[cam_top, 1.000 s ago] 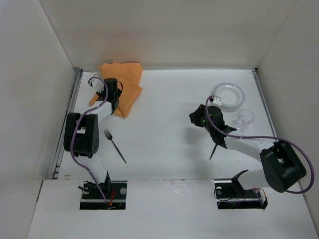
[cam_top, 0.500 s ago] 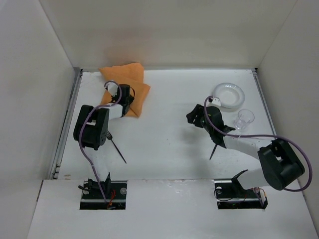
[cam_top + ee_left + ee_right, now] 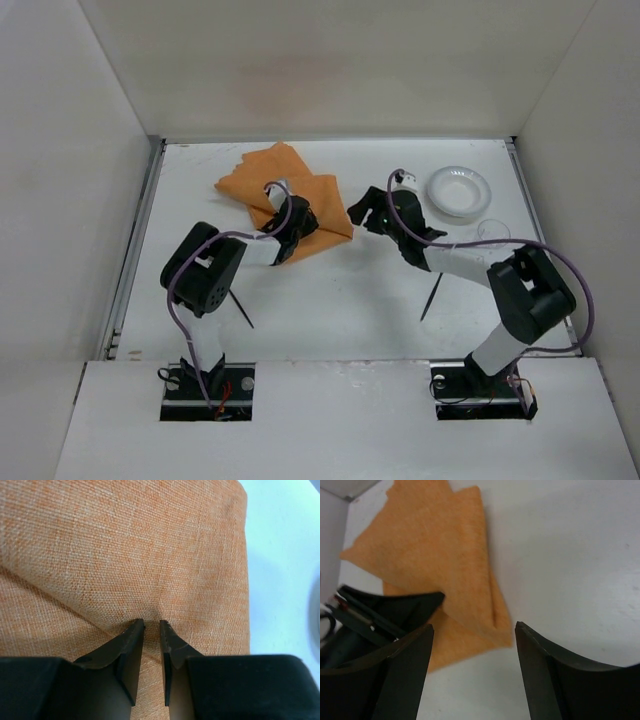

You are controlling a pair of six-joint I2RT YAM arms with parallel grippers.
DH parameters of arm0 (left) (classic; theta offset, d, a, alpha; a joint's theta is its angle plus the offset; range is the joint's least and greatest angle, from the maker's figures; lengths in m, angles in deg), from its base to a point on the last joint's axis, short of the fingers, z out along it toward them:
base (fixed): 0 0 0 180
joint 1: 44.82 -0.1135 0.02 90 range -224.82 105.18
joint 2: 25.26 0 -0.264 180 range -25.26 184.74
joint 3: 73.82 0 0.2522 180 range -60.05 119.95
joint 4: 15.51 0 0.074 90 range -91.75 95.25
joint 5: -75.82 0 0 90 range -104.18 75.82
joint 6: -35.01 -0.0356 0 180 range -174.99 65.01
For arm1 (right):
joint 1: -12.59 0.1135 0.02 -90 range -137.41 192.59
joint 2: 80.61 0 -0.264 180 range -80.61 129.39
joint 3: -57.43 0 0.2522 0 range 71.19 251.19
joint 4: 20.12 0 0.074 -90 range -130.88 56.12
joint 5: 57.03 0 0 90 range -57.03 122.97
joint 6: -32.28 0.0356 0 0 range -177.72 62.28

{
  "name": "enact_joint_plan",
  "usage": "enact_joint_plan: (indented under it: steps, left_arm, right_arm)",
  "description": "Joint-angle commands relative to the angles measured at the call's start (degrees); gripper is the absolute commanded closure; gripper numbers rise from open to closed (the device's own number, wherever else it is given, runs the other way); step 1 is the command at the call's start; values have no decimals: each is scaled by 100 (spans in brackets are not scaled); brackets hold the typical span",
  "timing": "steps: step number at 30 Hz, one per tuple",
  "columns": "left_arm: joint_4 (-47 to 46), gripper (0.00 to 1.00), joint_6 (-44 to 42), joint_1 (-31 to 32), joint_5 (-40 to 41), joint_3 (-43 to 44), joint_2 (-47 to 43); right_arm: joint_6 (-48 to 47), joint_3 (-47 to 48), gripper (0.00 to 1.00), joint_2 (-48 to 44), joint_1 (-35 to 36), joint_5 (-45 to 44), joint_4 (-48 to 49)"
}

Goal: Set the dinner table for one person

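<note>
You've got the orange placemat [image 3: 300, 190] on the desk [image 3: 330, 300], far-left of ctr, long axis far-L to near-R. L fingers [image 3: 131, 647] nearly together, nipping its cloth. R fingers [image 3: 542, 672] spread wide, empty; its R corner lies just ahead-left, so R arm's nearer.

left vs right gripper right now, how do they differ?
The left gripper has jaws nearly together, pinching the orange cloth; the right gripper has jaws spread wide, holding nothing. The left gripper sits on the cloth; the right gripper is at its corner, over bare dinner table. Both face the cloth.
</note>
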Motion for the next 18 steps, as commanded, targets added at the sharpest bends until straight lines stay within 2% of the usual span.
enact_joint_plan:
  steps: [1,8,15,18]
  left_arm:
    - [629,82,-21,237,-518,-593,-136]
    - [365,85,85,386,-667,-1657,-778]
    - [435,86,-12,290,-826,-2194,-1472]
    - [594,84,-55,228,-835,-2360,-1972]
  right_arm:
    - [211,813,27,614,9,275,360]
    - [641,1948,24,1855,-237,1013,35]
    - [861,2905,24,2707,-316,1102,-281]
    - [1072,3275,28,3006,-360,1207,-440]
